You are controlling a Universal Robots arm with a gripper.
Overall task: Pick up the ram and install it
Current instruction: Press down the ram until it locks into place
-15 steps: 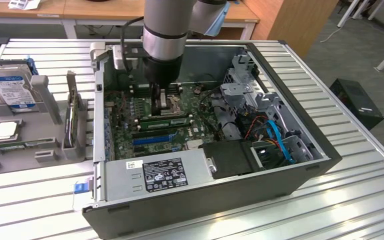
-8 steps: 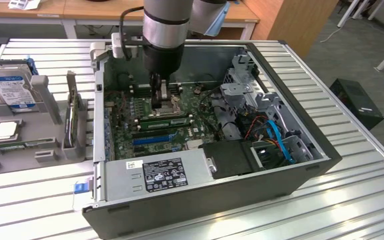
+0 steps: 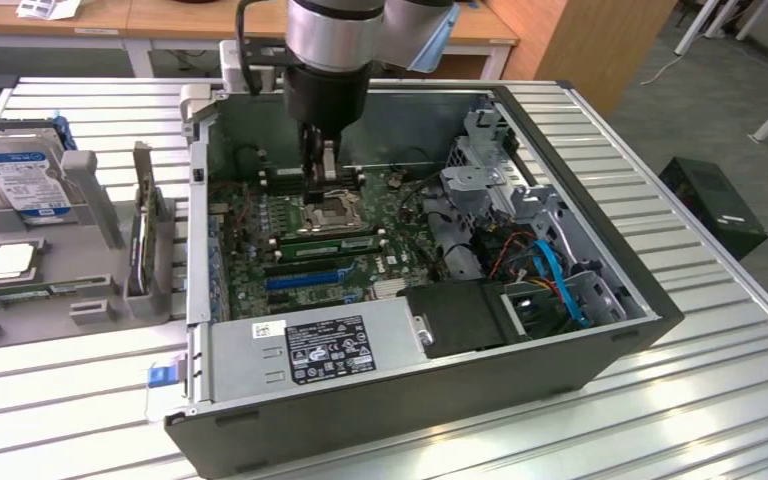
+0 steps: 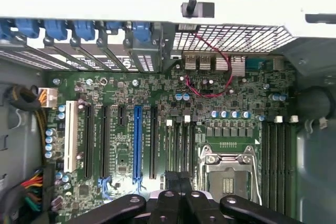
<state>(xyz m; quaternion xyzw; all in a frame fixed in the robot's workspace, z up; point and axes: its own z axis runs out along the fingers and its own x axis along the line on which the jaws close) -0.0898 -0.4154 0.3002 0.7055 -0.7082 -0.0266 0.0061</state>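
A narrow green ram stick (image 3: 325, 243) lies along the black memory slots just beside the CPU socket (image 3: 329, 207), inside the open computer case (image 3: 598, 340). Another thin green strip (image 3: 40, 291) rests in the grey holder on the exterior view's left; I cannot tell if it is a ram. My gripper (image 3: 319, 178) hangs over the motherboard (image 3: 398, 205) near the socket. In the wrist view its black fingers (image 4: 173, 195) of the gripper (image 4: 181, 195) are pressed together with nothing between them, above the memory slots (image 4: 181, 145) next to the CPU socket (image 4: 227, 174).
The grey holder (image 3: 91, 200) also carries a hard drive (image 3: 17, 178), a CPU chip (image 3: 8, 262) and an upright card (image 3: 144, 235). In the case are the power supply (image 3: 317, 350), a drive cage (image 3: 491, 185) and blue cables (image 3: 564, 285). A black box (image 3: 711, 205) sits on the right.
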